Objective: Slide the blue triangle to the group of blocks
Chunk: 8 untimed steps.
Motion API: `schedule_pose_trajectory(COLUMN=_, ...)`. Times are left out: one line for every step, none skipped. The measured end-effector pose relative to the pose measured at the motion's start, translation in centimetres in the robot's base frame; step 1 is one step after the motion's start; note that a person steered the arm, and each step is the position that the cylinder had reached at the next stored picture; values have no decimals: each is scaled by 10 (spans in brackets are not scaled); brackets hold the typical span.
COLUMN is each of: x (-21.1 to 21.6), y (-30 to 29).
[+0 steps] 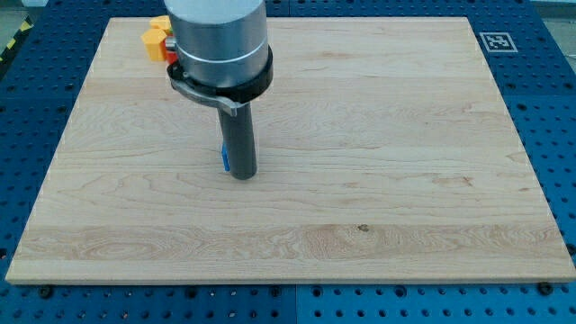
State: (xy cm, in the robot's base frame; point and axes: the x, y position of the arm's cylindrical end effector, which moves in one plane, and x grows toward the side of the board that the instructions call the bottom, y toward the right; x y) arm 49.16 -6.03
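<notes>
Blue is all that shows of the triangle (225, 159): a thin sliver peeking out at the left side of the rod, low down, right by my tip (244, 176). Its shape cannot be made out from here, since the rod covers nearly all of it. The sliver touches the rod's edge as seen from this camera, or sits just behind it; which of the two I cannot tell. My tip stands on the wooden board (378, 180), somewhat left of the board's middle, and the blue piece sits just to its left and a touch toward the view's top.

The tool is a plain dark rod with nothing to spread or press together, so it pinches nothing; it stands upright with its lower end down at the board. Above it the wide grey body of the arm (219, 36) fills the view's top.

Well away from my tip, toward the view's top and a little left, a small group of blocks peeps out from behind the arm's body near the board's far edge. A yellow block (155, 40) is clear to see, and a red block (171, 59) shows just beside it as a small wedge against the arm. The yellow one is a hexagon; the red one's shape is hidden

The board rests on a blue table (36, 90) dotted with holes, and a black-and-white marker (496, 41) sits at the board's far right corner
</notes>
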Motion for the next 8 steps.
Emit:
schedule_pose_trajectory(x=-10, y=-8)
schedule_pose_trajectory(x=-16, y=-25)
schedule_pose_trajectory(x=-39, y=-30)
schedule_pose_trajectory(x=-64, y=-37)
schedule_pose_trajectory(x=-89, y=-44)
schedule_pose_trajectory(x=-127, y=-45)
schedule_pose_trajectory(x=-157, y=-49)
schedule_pose_trajectory(x=-173, y=-52)
